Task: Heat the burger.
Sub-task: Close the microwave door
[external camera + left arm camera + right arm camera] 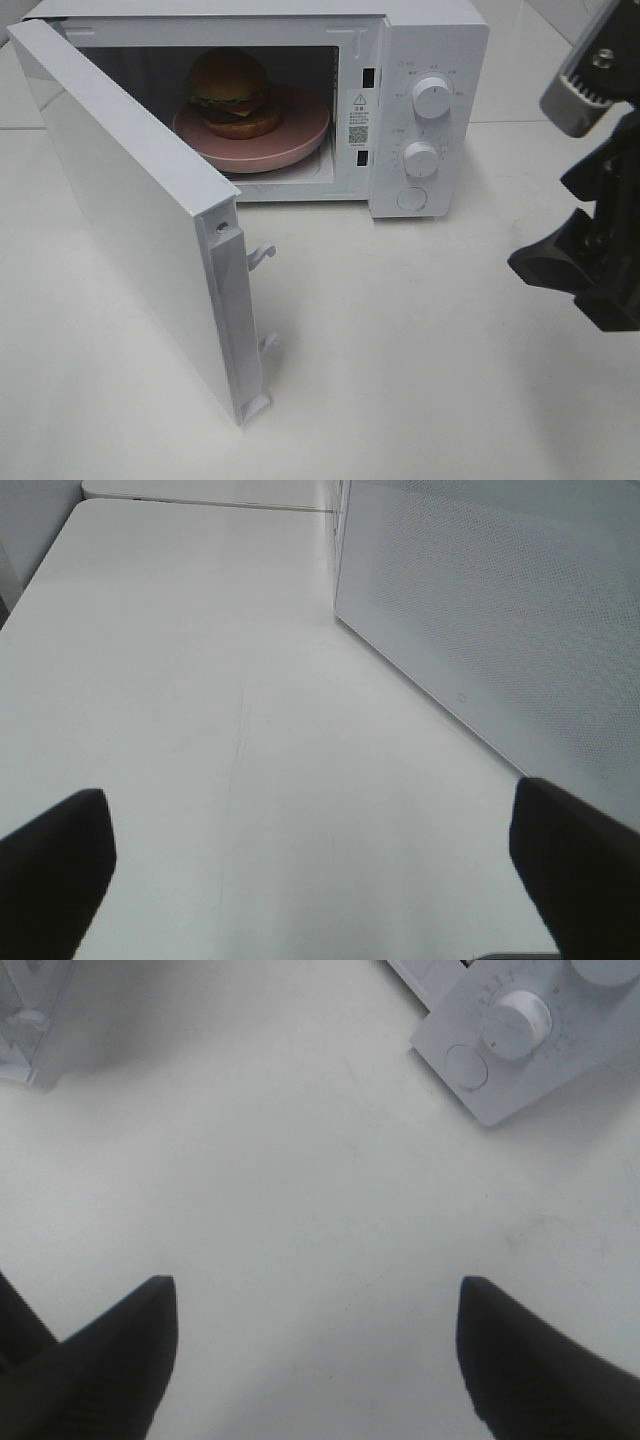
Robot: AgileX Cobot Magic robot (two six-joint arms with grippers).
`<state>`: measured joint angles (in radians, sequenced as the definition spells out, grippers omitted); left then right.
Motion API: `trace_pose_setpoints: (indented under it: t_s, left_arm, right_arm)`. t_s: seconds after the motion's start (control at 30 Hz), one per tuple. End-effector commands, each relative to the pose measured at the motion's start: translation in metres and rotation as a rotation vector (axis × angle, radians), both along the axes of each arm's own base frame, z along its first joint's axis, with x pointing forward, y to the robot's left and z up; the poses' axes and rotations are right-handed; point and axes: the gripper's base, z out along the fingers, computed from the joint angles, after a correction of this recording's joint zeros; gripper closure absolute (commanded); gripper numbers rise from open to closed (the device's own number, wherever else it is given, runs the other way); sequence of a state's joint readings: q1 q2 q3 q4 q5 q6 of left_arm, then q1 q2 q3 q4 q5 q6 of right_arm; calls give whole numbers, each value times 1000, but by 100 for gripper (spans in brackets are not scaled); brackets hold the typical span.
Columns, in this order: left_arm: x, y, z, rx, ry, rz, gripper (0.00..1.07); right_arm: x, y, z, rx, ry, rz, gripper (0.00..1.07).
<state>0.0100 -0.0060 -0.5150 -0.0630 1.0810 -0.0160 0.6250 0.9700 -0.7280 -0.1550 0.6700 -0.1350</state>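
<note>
White is the colour of nearly everything here: a white microwave (440,45) sits on a white table (420,350), and its door (130,220) is swung wide open. The burger (230,88) is inside the microwave, sitting on a pink plate (300,148). It has a shiny brown bun on top, with green and red bits under it. The right gripper (315,1295) is black. Its two fingers (120,1350) are spread far apart, and only bare table shows between them, so it has hold of nothing. It hangs over the table out in front of the microwave. The burger is well away from it, up ahead and deep inside the box. Closer to this gripper, ahead and off to one side, is the panel with the lower knob (515,1022) and a round button (465,1067). The upper knob (432,98) sits just past the lower one. The end of the door is ahead on the gripper's other side. The left gripper (310,800) is spread very wide too, and it is empty. The dotted face of the door stands close by, just ahead of one black fingertip (570,870). The burger is on the far side of that door from this gripper.
</note>
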Motion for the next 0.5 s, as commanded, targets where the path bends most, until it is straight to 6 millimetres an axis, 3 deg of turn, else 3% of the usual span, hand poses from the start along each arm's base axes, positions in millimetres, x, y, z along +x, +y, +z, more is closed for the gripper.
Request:
trace_pose_setpoints:
  t_s: [0.03,0.5]
  left_arm:
    - [-1,0,1,-1,-22,-7,7]
    - [-1,0,1,-1,-22,-7,7]
  right_arm:
    - [-18,-14,0,30,22,-67,32]
    - [-59,-47,6,12,130,-185,32]
